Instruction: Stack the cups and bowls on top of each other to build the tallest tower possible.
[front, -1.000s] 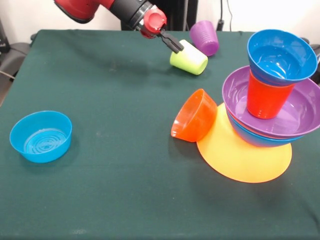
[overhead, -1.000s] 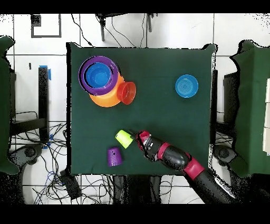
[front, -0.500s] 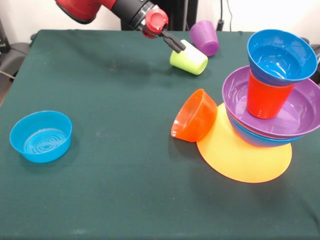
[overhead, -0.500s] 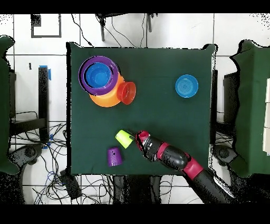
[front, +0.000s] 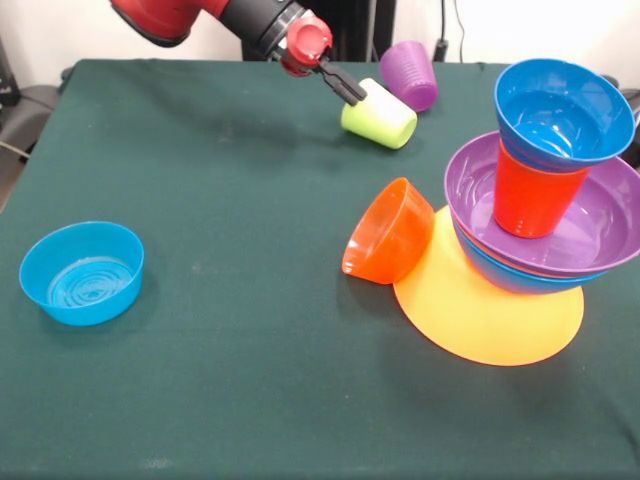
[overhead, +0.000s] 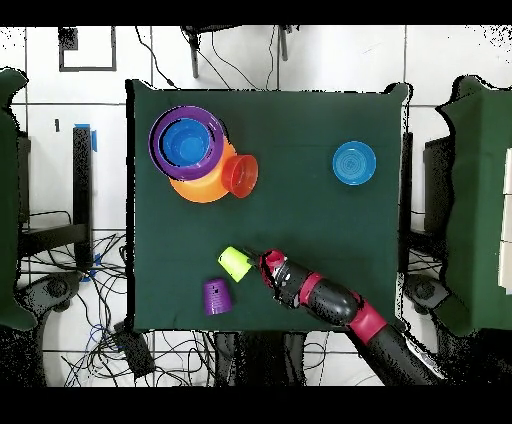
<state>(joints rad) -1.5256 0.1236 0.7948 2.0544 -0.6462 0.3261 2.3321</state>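
At fingers' tips, lime cup

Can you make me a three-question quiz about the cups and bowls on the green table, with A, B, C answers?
1. Where is the light blue bowl?
A. alone, far from the tower
B. on top of the tower
C. inside the purple cup

2. What colour is the cup standing in the tower?
A. yellow
B. lime green
C. orange

3. How is the lime green cup sitting?
A. upright
B. tipped on its side
C. stacked in a bowl

Answers:
1 A: it sits by itself on the cloth, across the table from the tower.
2 C: the orange cup stands in the big purple bowl, with a blue bowl resting on it.
3 B: it lies on its side next to the purple cup, with the gripper at its end.
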